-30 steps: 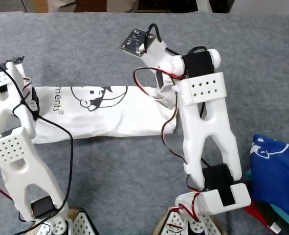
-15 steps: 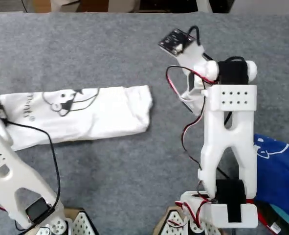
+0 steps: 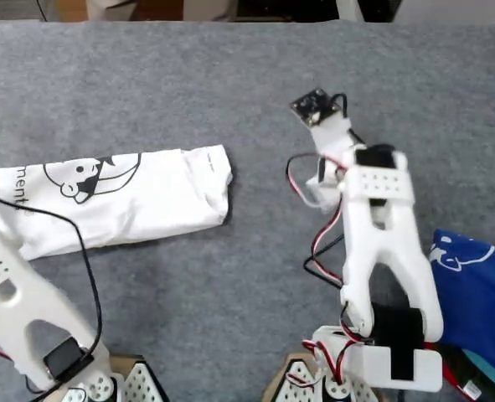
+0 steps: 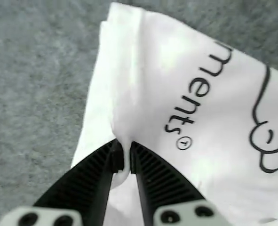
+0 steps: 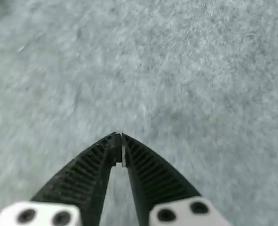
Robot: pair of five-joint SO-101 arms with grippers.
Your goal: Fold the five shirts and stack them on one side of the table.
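Note:
A white shirt (image 3: 121, 199) with a black cartoon print lies folded into a long strip at the table's left. My left gripper (image 4: 123, 153) is shut on a pinch of the white shirt (image 4: 186, 89) near its printed end, at the far left edge of the high view. My right gripper (image 5: 119, 146) is shut with nothing in it, over bare grey cloth. The right arm (image 3: 373, 218) stands at centre right, well clear of the shirt's free end. A blue shirt (image 3: 473, 293) lies at the right edge.
The grey tablecloth (image 3: 188, 92) covers the whole table. Under the blue shirt, at the lower right corner, edges of other coloured garments (image 3: 469, 373) stick out. The arm bases (image 3: 339, 377) stand at the near edge. Cables (image 3: 314, 226) hang off the right arm.
The white shirt has slid left across the table, pulled by my left gripper. My right gripper has left the shirt's right end and drawn back toward the right.

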